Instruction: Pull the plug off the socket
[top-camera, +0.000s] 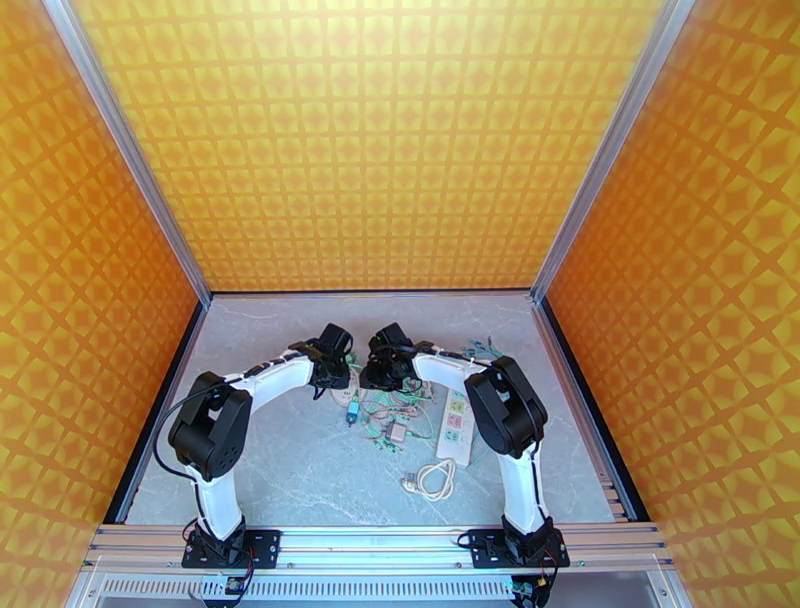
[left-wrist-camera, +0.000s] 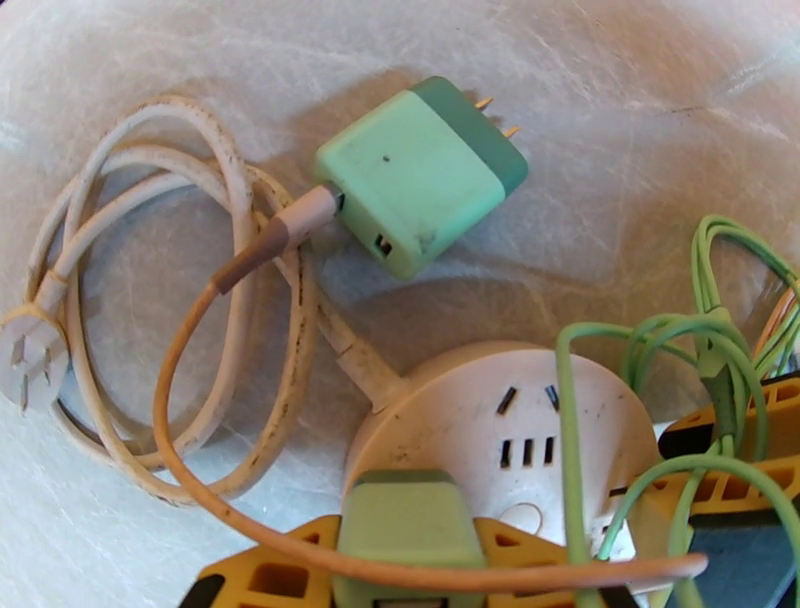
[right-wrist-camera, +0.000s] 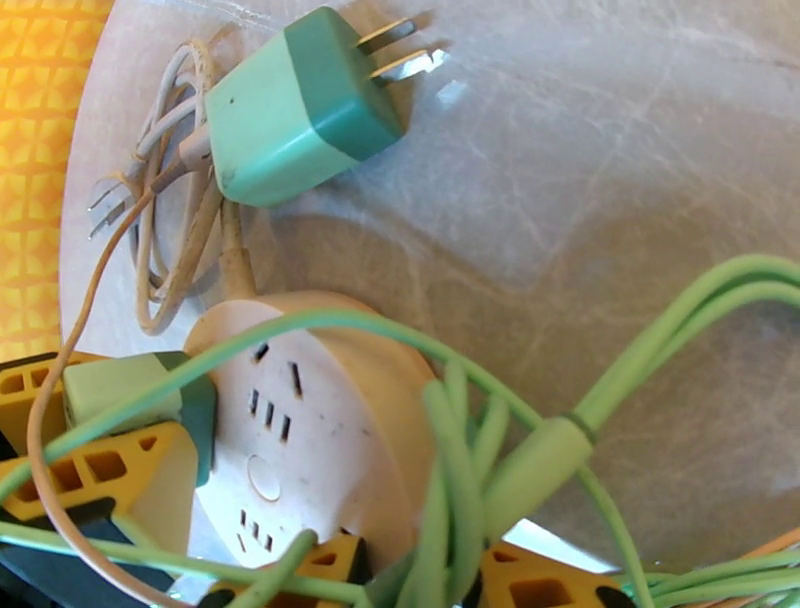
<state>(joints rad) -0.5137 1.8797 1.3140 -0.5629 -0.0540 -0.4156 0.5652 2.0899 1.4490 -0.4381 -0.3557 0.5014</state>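
Looking down from the top external view: both arms were bent inward, left tool (top-camera: 330, 368) and right tool (top-camera: 385, 368) almost touching over the middle of the bench (top-camera: 280, 480). A long white power strip (top-camera: 455, 425) lay just right of them, too small to tell what sat in it.

Left wrist view: a pale green plug (left-wrist-camera: 405, 520) sat seated near the rim of a round white socket (left-wrist-camera: 500, 420). The left tool (left-wrist-camera: 395, 565) was closed on the plug, with ribbed yellow fingers (left-wrist-camera: 270, 575) on either flank.
- Plug was boxy hard plastic, smooth, with rounded corners. Judged light, stiff and a bit slick.
- The flat sides looked the best hold, low toward the socket face.
- A loose mint charger (left-wrist-camera: 420, 175) lay apart, prongs bare, with a thin tan lead in its end.
- A scuffed white cord (left-wrist-camera: 150, 300) lay coiled and ran into the socket's side.

Right wrist view: the socket was a shallow glossy disc on a smooth marbled surface. Judged light and apt to lift or slide with the plug unless pinned.
- The right tool (right-wrist-camera: 435, 575) stood narrow at the disc's rim, with soft rubbery green cables (right-wrist-camera: 540, 450) bunched between its fingers.
- It appeared to pinch the rim, though the cables hid the contact.
- The cables looked limp and liable to snag.
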